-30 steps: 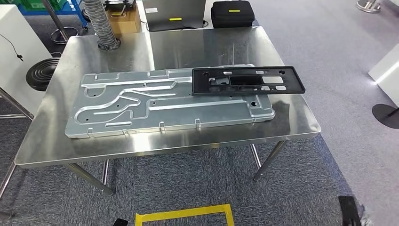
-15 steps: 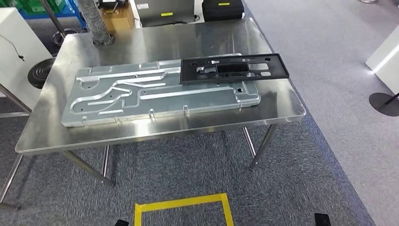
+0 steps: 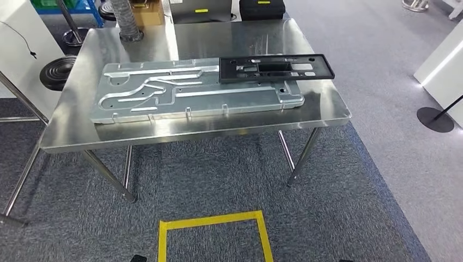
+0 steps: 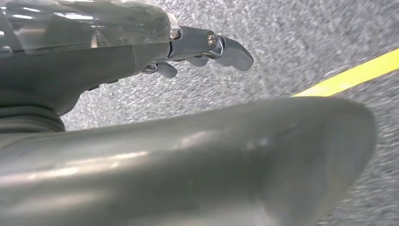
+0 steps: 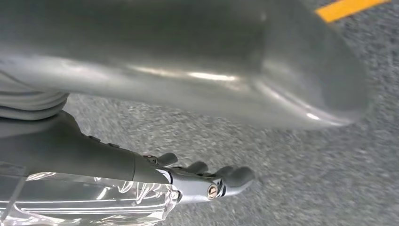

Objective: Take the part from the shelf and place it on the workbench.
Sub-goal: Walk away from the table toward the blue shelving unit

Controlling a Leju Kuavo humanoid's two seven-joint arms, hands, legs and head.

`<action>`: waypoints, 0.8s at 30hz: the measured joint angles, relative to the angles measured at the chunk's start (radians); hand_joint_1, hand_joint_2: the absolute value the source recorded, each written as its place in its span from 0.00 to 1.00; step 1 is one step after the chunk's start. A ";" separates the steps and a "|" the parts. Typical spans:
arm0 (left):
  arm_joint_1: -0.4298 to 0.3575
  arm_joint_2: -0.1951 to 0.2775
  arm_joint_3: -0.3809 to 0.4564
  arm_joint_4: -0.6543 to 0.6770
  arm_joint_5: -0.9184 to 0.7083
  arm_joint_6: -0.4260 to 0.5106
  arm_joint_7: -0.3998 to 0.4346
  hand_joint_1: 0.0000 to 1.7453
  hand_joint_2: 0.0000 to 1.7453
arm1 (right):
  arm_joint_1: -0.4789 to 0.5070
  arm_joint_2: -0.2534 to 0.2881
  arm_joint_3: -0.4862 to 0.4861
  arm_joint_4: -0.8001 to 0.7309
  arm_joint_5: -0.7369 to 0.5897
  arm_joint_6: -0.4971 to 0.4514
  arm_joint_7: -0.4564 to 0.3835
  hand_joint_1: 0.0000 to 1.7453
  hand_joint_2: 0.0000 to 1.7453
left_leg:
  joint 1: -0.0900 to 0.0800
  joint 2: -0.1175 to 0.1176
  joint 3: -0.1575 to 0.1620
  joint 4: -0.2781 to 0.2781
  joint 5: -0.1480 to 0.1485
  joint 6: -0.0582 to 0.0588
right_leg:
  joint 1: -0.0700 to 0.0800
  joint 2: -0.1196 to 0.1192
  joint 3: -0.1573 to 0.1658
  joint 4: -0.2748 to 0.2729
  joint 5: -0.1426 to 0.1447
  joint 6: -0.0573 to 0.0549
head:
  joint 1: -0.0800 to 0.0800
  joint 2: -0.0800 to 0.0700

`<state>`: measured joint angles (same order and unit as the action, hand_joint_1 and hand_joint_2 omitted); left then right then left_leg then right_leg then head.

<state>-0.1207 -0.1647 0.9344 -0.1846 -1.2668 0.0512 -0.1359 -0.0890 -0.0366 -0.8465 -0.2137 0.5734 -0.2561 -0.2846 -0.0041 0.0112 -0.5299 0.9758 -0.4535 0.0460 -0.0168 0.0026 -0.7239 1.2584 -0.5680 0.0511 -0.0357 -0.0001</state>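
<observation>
Black part [image 3: 275, 67] lies at the bench's [image 3: 76, 128] far right corner, on the metal plate [image 3: 196, 93]; placement looks done. My left hand [image 4: 202, 47] and right hand [image 5: 202, 181] hang empty, fingers loosely apart.

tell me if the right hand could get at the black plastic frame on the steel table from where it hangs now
Probably not yet. The right hand hangs low over grey carpet, holding nothing, while the black rectangular plastic frame lies toward the far side of the steel table, partly on the large silver metal plate. Nothing blocks it; the robot likely stands too far back.
</observation>
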 joint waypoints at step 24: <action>-0.013 0.006 -0.012 0.000 -0.016 -0.012 0.004 0.00 0.00 | -0.007 0.049 0.000 0.001 0.037 0.022 -0.011 0.00 0.00 | 0.013 -0.010 0.074 0.018 -0.087 -0.039 | 0.010 -0.011 0.097 -0.254 0.184 -0.018 | -0.001 0.000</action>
<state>-0.1332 -0.1587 0.9220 -0.1846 -1.2829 0.0389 -0.1318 -0.0963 0.0127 -0.8465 -0.2129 0.6104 -0.2337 -0.2959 0.0088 0.0008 -0.4558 0.9938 -0.5406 0.0069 -0.0072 -0.0087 -0.6271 1.0045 -0.3837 0.0334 -0.0363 -0.0003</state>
